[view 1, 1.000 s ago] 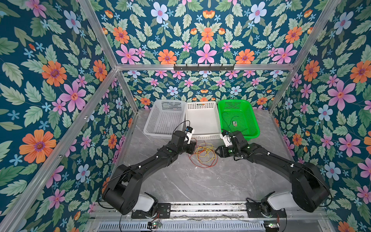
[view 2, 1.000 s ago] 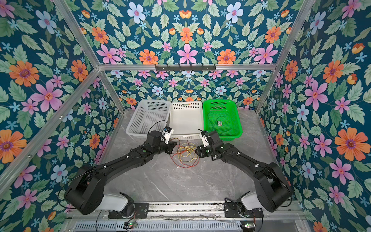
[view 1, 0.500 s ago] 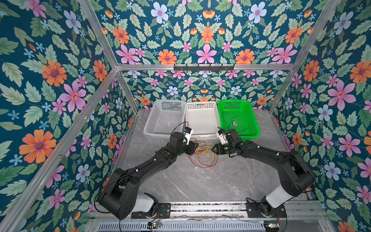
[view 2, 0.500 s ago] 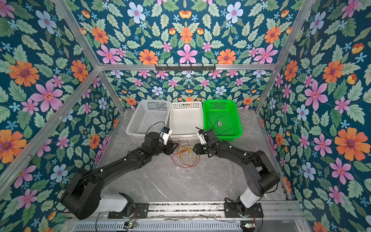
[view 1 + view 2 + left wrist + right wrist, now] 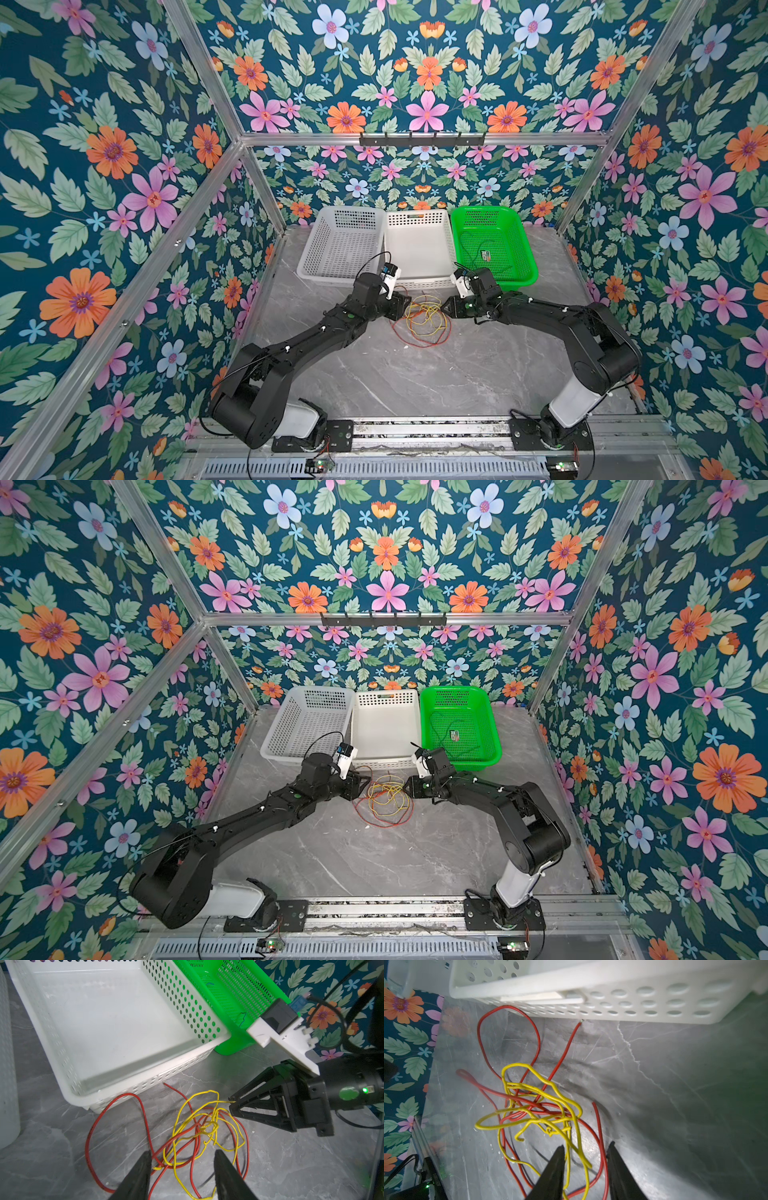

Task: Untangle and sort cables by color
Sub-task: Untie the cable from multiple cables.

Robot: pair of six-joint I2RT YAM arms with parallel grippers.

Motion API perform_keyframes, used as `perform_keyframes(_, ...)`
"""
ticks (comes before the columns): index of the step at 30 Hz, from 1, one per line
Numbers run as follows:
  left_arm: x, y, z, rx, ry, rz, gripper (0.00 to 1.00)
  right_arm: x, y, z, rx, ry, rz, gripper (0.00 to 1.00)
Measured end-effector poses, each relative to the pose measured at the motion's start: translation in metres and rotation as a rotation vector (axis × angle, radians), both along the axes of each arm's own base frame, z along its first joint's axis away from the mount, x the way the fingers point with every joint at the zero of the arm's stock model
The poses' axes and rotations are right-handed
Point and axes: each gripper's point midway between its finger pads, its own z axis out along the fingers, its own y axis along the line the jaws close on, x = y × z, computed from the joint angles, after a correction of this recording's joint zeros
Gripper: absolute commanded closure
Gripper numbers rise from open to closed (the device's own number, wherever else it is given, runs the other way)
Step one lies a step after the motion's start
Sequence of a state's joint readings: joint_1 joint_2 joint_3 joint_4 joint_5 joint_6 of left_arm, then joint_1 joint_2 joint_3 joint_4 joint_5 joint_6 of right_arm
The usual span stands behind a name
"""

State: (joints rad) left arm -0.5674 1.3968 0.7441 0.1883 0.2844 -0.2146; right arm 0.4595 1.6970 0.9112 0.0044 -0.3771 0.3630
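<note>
Up top, your two arms met low over the marble table [image 5: 415, 386], in front of three baskets in a row: a white mesh basket [image 5: 309, 253], a white basket [image 5: 417, 218] and a green basket [image 5: 524, 253]. In both top views the tangle [image 5: 384, 803] of red and yellow cables lay on the table between the left gripper [image 5: 402, 308] and the right gripper [image 5: 444, 308], each right at its edge. From up there I couldn't tell you how wide either one stood. On to your left wrist view: the left gripper [image 5: 182, 1152] stood well open, its dark fingers [image 5: 143, 1167] wide apart over the tangle's near side, holding nothing. Strands of the red cable [image 5: 88, 1140] and the yellow cable [image 5: 184, 1108] ran through the gap. Across the tangle the right gripper [image 5: 230, 1103] pointed in with its tips fairly close and a yellow strand reaching right to them; gripped or only touching, I couldn't say. One red end lay just beside the white basket's front wall, and a thin dark green cable [image 5: 242, 1019] showed inside the green basket. Your right wrist view settled it: the right gripper [image 5: 586, 1145] had a clear gap between its fingers, partly open. A yellow strand and a red strand passed through that gap, neither of them clamped.
</note>
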Motion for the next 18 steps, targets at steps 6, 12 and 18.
perform_keyframes(6,0.003,-0.002,0.001,-0.002,-0.003,0.001,0.49,0.003,0.004,0.002,0.035,-0.008,0.011,0.66)
perform_keyframes(12,0.004,-0.003,-0.001,0.000,0.001,0.000,0.49,0.006,0.010,0.003,0.059,-0.014,0.026,0.75)
perform_keyframes(18,0.004,-0.003,-0.002,0.001,0.004,-0.002,0.48,0.009,0.012,0.004,0.069,-0.013,0.027,0.84)
